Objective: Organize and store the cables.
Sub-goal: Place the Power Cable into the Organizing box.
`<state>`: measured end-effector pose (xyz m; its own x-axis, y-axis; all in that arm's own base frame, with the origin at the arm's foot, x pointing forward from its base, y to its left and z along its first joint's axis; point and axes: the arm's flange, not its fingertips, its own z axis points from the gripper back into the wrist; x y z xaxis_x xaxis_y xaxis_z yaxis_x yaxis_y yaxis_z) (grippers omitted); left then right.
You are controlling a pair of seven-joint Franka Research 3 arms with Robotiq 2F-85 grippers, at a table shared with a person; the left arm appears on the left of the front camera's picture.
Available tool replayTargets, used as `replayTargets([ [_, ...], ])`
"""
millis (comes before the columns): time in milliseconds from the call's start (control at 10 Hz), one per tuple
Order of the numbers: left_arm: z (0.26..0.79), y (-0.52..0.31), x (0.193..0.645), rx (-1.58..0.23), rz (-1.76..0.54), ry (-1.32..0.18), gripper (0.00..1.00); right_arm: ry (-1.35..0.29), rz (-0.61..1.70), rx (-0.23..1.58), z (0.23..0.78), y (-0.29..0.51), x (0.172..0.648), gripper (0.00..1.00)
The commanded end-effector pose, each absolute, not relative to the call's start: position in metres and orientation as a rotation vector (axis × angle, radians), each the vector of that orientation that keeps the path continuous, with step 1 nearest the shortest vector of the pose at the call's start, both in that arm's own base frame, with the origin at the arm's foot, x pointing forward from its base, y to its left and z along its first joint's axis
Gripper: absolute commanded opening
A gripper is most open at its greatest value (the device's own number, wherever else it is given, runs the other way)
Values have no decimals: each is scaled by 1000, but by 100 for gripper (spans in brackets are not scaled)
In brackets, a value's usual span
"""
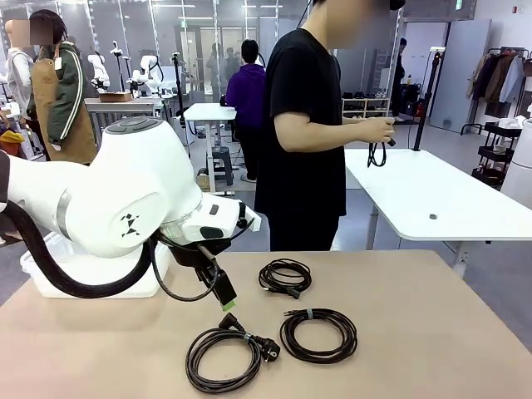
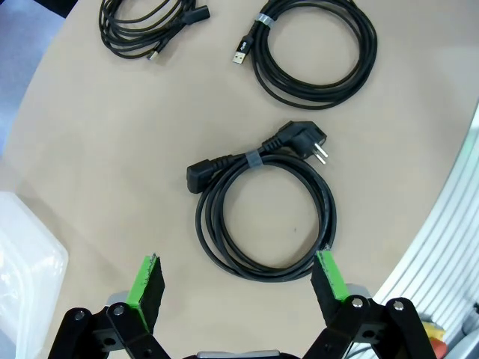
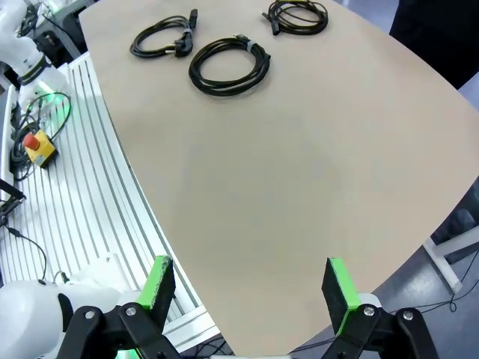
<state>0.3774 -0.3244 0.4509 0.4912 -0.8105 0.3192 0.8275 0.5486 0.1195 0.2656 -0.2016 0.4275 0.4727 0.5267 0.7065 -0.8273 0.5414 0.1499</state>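
So there are three black cables coiled up on the tan table (image 1: 432, 332). The power cord (image 2: 262, 217) lies nearest the robot's edge, right under the left gripper (image 2: 239, 280), which hovers above it with its jaws wide apart and nothing in them. It's a neat round coil cinched by a grey band (image 2: 253, 158), with the angled wall plug and the appliance end both sticking out up by that band. Just beside it sits the USB cable (image 2: 314, 52), also banded, and farther across is a third coil (image 2: 146, 26) that looks looser. My guess is these are light and floppy, with a rubbery jacket that shouldn't slip much, but the loops will sag or spill if you pinch a single strand. I'd grab across the whole bundle near the band, where the strands are held together, and leave the plugs alone. The right gripper (image 3: 251, 280) hangs well away over bare table, jaws apart too. A person's hand (image 1: 378, 131) at the far side holds another cable (image 1: 376, 154), and a white plastic bin (image 1: 37, 270) sits at the table's left.
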Motion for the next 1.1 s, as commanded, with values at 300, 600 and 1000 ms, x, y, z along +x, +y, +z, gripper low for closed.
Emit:
replayTargets([
  [300,453,-322,375,-53,-998,-357,100,-666,897,525,428,-203,264,100],
  [600,440,-358,394,17,-828,-266,100,-666,897,525,428,-203,264,100],
  [1000,411,-376,417,18,-783,-157,100,-666,897,525,428,-203,264,100],
])
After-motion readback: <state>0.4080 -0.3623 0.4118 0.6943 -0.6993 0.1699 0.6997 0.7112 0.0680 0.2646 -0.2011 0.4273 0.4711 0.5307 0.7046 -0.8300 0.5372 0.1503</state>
